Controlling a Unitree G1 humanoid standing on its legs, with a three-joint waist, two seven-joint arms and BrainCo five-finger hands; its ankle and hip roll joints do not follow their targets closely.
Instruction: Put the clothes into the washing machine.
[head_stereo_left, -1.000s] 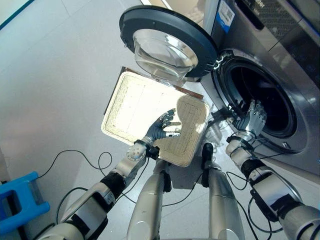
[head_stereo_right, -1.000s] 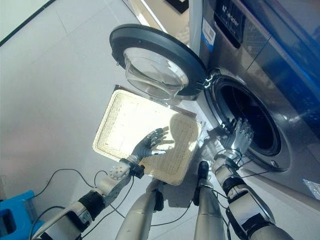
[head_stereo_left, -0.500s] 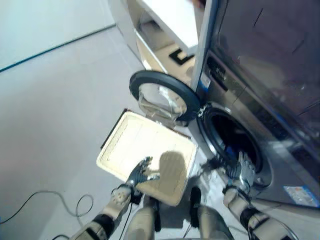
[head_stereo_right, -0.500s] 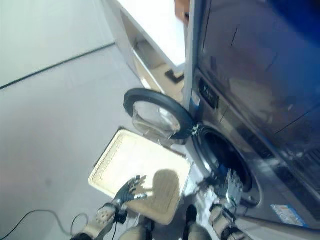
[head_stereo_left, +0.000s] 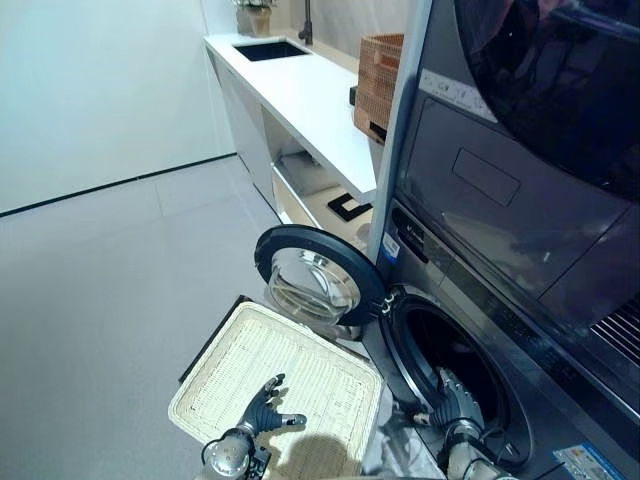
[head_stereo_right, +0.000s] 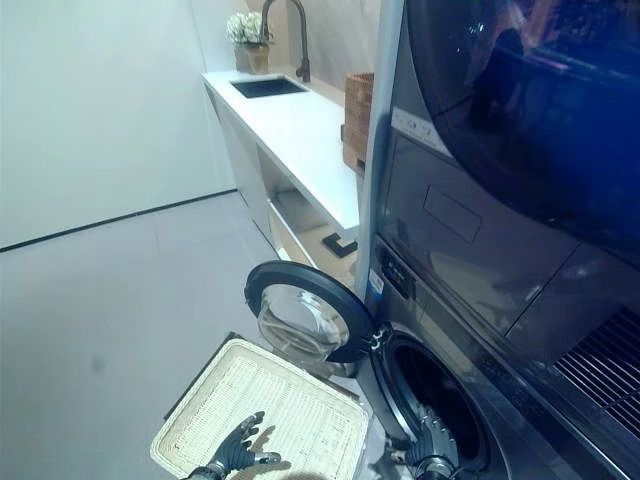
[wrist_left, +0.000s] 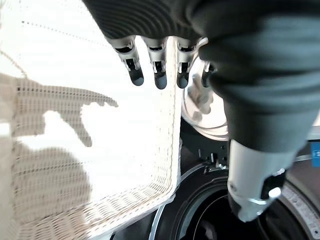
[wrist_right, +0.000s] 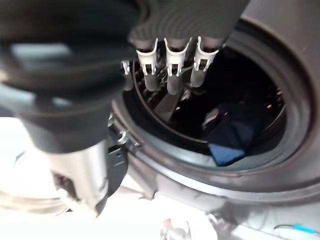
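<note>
The washing machine stands with its round door swung wide open to the left. On the floor in front lies a pale wicker basket, with nothing in it. The left hand hovers over the basket with fingers spread and straight, holding nothing; its wrist view shows the dark fingertips above the weave and the basket's corner next to the drum opening. The right hand is at the lower rim of the drum opening, fingers straight and empty. Its wrist view alone looks into the dark drum, where a dark blue piece of clothing lies inside.
</note>
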